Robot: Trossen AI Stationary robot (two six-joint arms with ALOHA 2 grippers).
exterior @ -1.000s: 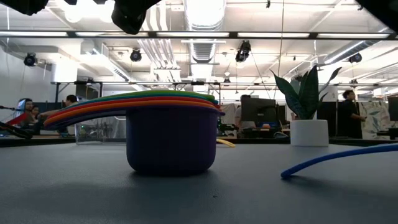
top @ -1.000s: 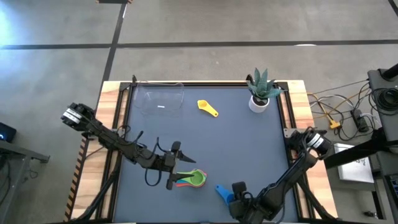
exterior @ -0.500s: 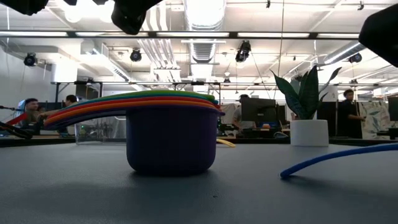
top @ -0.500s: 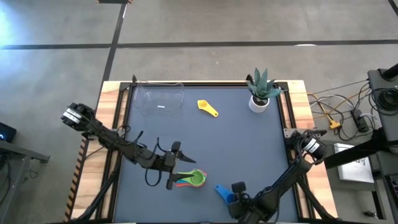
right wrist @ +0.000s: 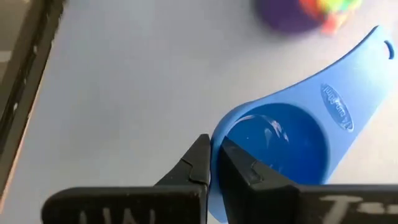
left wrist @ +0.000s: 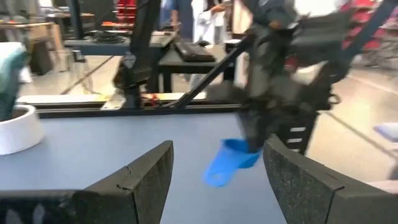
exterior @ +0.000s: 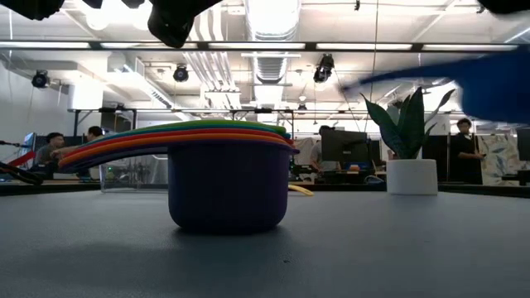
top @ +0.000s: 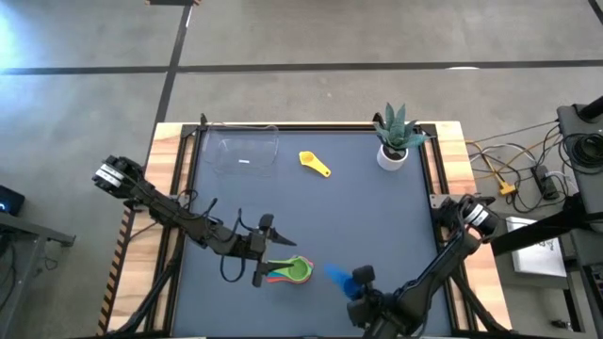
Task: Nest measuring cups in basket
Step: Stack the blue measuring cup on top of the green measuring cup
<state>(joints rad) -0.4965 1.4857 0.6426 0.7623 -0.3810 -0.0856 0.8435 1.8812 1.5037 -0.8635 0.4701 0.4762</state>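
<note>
Lifted since a second ago, blue cup (top: 338,277) pinched by right end effector (top: 358,282) beside nested stack (top: 287,271); left end effector (top: 262,250) spread; basket (top: 243,151) unfilled.

Left arm stretched from the left edge across the tabletop (top: 377,217), bent at the elbow, wrist pointing right. Left gripper (top: 267,250) raised near the front middle, fingers (left wrist: 140,180) spread wide apart with nothing between them. Right arm reaching in from the right edge, folded forward and down toward the front. Right gripper (top: 361,285) lifted off the tabletop, fingers (right wrist: 200,163) pinched together on the rim of the blue cup (right wrist: 280,140).
</note>
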